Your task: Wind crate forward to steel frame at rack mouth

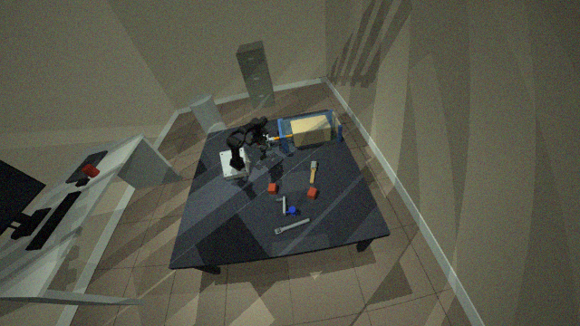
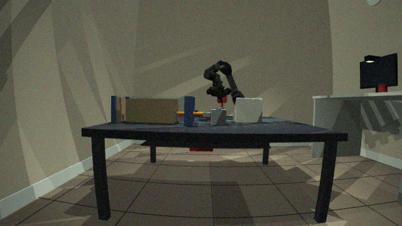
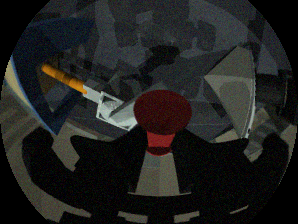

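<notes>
The tan crate (image 1: 311,131) (image 2: 151,110) sits flat in the cubby, with a gap between its front and the blue frame (image 2: 187,111) at the mouth. An orange strap (image 2: 195,113) (image 3: 65,77) runs from it to the grey winch (image 2: 218,117) (image 3: 125,119). My gripper (image 1: 259,140) (image 2: 222,98) (image 3: 158,123) is shut on the winch handle by its red knob (image 3: 162,112). The handle's thin red stem (image 2: 222,105) points down close to the winch top in the exterior view. The key end is hidden, so I cannot tell whether it is in the hole.
The arm's white base box (image 1: 228,169) (image 2: 249,110) stands beside the winch. A yellow-handled tool (image 1: 313,172), two red blocks (image 1: 272,188) (image 1: 312,193), a grey angled tool (image 1: 285,206), a blue piece (image 1: 292,210) and a long grey tool (image 1: 293,225) lie elsewhere on the bench.
</notes>
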Available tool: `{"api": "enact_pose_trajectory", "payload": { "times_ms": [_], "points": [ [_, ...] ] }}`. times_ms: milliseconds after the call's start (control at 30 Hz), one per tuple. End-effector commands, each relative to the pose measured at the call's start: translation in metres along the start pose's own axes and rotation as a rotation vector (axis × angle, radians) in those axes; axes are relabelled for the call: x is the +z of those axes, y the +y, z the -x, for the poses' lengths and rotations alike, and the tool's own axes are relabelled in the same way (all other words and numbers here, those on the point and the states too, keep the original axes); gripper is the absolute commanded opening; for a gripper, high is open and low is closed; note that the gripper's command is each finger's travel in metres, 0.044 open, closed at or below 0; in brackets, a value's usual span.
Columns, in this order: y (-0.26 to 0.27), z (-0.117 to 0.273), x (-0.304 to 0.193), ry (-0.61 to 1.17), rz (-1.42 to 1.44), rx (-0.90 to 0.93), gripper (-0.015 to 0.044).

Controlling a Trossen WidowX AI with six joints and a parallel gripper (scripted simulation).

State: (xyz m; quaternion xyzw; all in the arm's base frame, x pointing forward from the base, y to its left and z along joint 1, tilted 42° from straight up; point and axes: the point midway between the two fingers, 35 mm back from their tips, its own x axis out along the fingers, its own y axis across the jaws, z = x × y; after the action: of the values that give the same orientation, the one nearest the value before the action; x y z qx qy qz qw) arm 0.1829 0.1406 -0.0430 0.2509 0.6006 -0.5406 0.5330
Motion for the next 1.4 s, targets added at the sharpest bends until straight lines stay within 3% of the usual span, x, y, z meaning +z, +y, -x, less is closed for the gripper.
{"api": "enact_pose_trajectory", "payload": {
  "times_ms": [0, 1367],
  "points": [
    [0.016, 0.005, 0.017, -0.031, -0.022, 0.024, 0.0],
    [0.076, 0.017, 0.038, -0.032, -0.024, 0.028, 0.0]
  ]
}}
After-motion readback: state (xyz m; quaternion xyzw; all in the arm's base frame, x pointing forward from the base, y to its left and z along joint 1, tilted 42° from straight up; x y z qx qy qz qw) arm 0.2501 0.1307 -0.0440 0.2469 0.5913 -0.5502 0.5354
